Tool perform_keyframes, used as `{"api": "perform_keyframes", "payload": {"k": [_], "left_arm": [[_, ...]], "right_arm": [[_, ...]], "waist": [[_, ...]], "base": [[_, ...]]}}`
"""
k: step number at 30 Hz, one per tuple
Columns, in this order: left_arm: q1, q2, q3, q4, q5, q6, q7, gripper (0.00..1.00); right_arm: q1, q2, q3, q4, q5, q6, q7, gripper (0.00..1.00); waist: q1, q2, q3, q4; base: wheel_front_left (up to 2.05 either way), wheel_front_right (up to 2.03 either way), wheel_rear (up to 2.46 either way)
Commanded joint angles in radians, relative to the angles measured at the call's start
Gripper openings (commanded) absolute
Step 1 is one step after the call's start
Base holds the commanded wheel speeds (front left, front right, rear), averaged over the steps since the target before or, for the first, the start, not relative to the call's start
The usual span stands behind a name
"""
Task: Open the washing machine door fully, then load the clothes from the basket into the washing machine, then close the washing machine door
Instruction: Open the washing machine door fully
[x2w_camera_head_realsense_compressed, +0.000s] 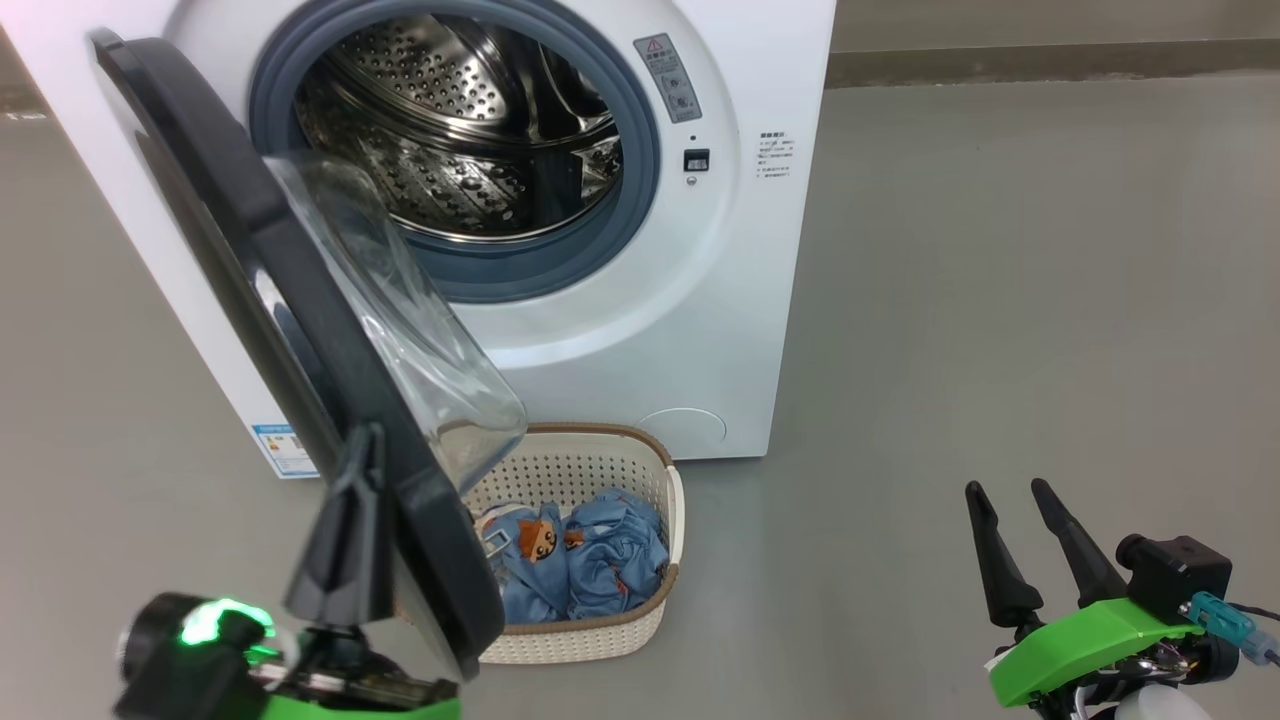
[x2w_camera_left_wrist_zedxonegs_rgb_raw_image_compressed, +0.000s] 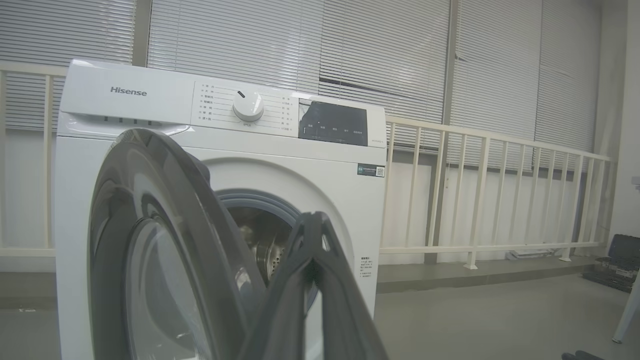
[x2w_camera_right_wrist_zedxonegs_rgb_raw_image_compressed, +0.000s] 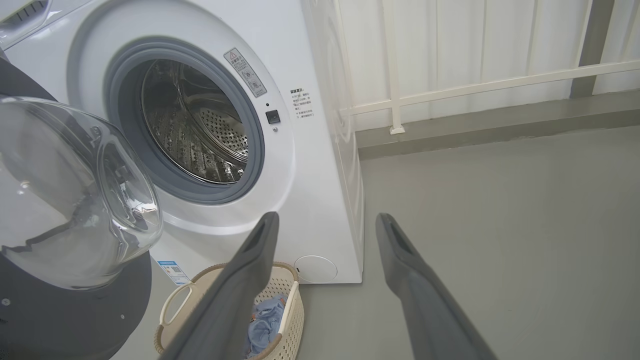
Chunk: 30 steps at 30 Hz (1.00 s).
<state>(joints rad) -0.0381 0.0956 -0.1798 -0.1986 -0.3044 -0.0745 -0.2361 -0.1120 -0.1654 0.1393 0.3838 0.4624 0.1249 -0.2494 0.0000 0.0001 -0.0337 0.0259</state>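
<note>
The white washing machine (x2w_camera_head_realsense_compressed: 640, 330) stands with its steel drum (x2w_camera_head_realsense_compressed: 470, 120) exposed. Its black-rimmed door (x2w_camera_head_realsense_compressed: 300, 290) hangs partly open, the clear glass dome facing the opening. My left gripper (x2w_camera_head_realsense_compressed: 365, 440) is shut, fingers pressed together in the air near the door's free edge; in the left wrist view the left gripper (x2w_camera_left_wrist_zedxonegs_rgb_raw_image_compressed: 312, 220) rises just right of the door (x2w_camera_left_wrist_zedxonegs_rgb_raw_image_compressed: 165, 210). The cream basket (x2w_camera_head_realsense_compressed: 600, 435) sits on the floor below the door, holding light blue clothes (x2w_camera_head_realsense_compressed: 590, 560). My right gripper (x2w_camera_head_realsense_compressed: 1005, 490) is open and holds nothing, off to the right over the floor.
Grey floor (x2w_camera_head_realsense_compressed: 1000, 300) stretches right of the machine. A white railing (x2w_camera_left_wrist_zedxonegs_rgb_raw_image_compressed: 475, 190) and window blinds stand behind it. In the right wrist view the right gripper (x2w_camera_right_wrist_zedxonegs_rgb_raw_image_compressed: 326, 216) points at the machine's lower right corner, with the basket (x2w_camera_right_wrist_zedxonegs_rgb_raw_image_compressed: 287, 280) under the door's glass (x2w_camera_right_wrist_zedxonegs_rgb_raw_image_compressed: 65, 190).
</note>
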Motion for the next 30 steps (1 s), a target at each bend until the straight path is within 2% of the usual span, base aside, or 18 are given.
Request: {"api": "perform_keyframes", "payload": {"k": [1,6,11,23,30], "left_arm": [[-0.036,0.003,0.012,-0.038,0.014,-0.005,0.013,0.00],[-0.027,-0.006,-0.065,-0.019,-0.004,-0.019,0.068,0.00],[-0.027,-0.014,-0.103,0.055,-0.035,-0.026,0.081,0.00],[-0.063,-0.029,-0.133,0.297,-0.086,-0.024,0.059,0.00],[-0.079,-0.029,-0.105,0.409,-0.112,-0.008,0.035,0.00]], "right_arm": [[-0.029,-0.011,0.024,-0.019,-0.011,0.006,-0.012,1.00],[-0.035,-0.010,0.031,-0.019,-0.009,0.006,-0.012,1.00],[-0.040,-0.007,0.037,-0.023,0.003,0.006,-0.012,1.00],[-0.055,-0.012,0.061,-0.015,0.005,0.006,-0.012,1.00],[-0.054,-0.012,0.057,-0.014,0.009,0.006,-0.012,1.00]], "waist": [[0.0000,-0.0001,0.001,-0.003],[0.0000,-0.0001,0.003,-0.013],[0.0000,-0.0001,0.009,-0.026],[0.0000,-0.0001,0.018,-0.079],[0.0000,-0.0001,0.016,-0.096]], "base": [[0.00,0.00,0.00],[0.00,0.00,0.00],[0.00,0.00,0.00],[0.00,0.00,0.00],[0.00,0.00,0.00]]}}
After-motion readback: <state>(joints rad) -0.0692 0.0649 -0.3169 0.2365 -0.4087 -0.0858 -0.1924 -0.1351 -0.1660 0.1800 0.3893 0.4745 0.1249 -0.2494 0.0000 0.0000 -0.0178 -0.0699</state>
